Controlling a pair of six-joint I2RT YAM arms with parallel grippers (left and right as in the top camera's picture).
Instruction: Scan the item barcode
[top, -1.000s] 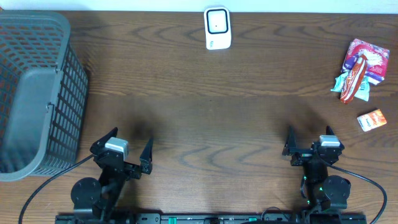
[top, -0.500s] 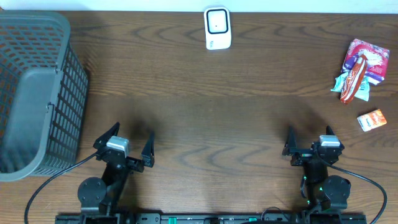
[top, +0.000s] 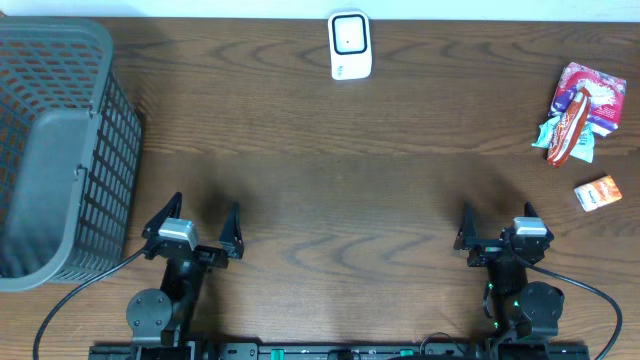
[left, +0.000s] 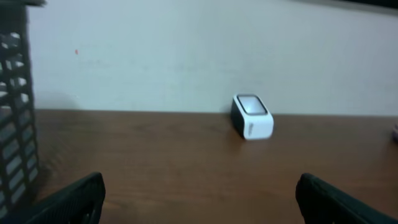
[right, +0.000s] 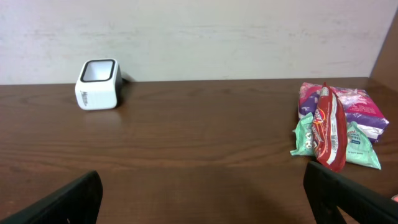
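Both tools are near the bottom of the overhead frame: the left gripper (top: 190, 227) moving slightly at lower left and the right gripper (top: 496, 228) idle at lower right, each with jaws spread wide and nothing between them. The items to scan lie at the right edge of that frame, well apart from either arm: a red snack packet (top: 570, 130) lying across a pink pouch (top: 592, 95) and a teal wrapper (top: 549, 132), with a small orange box (top: 598, 192) a little below them. The scanner (top: 350, 45) stands at top centre, against the far edge of the table (top: 330, 190). To my eye the right arm is the natural one to reach out; it would do well to take the red packet from the top of the heap by its narrow width, lift it clear so the wrappers beneath do not drag along, then turn the barcode side toward the scanner's window. From above, the grey basket (top: 60, 150) fills the upper left and the orange box shows, neither of which the right wrist view catches. That low view, though, shows how the packet rides up over the pile, and the scanner's window facing upward.
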